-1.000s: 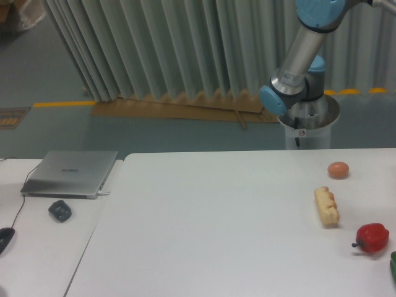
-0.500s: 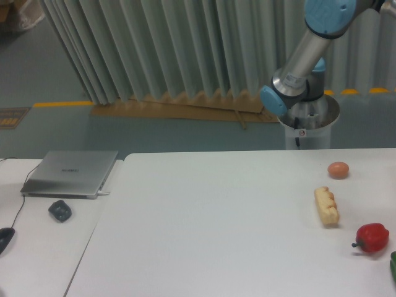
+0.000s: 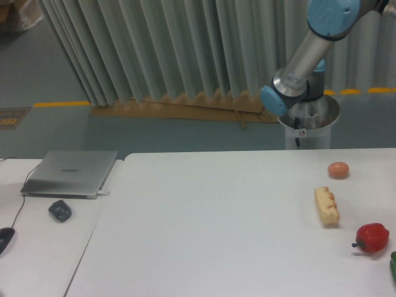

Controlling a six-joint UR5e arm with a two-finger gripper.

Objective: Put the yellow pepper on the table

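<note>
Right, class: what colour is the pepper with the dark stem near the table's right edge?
Red: the pepper shows glossy red in the fixed camera view.

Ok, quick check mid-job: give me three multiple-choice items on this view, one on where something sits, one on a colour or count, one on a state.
1. Where is the red pepper relative to the corn-like piece?
A. Nearer the camera and to its right in the picture
B. Behind it by the curtain
C. On the laptop desk

2. How many yellow peppers show on the table?
A. Two
B. One
C. None

3. What state is the laptop in?
A. Open, screen lit
B. Lid closed, lying flat
C. Standing on edge

Answers:
1 A, the red pepper lies lower and further right near the table's right edge.
2 C, only a red pepper, a corn-like piece, a brownish egg-like ball and a green sliver at the frame edge are seen; the pincer is out of view.
3 B, its grey lid faces up.
</note>
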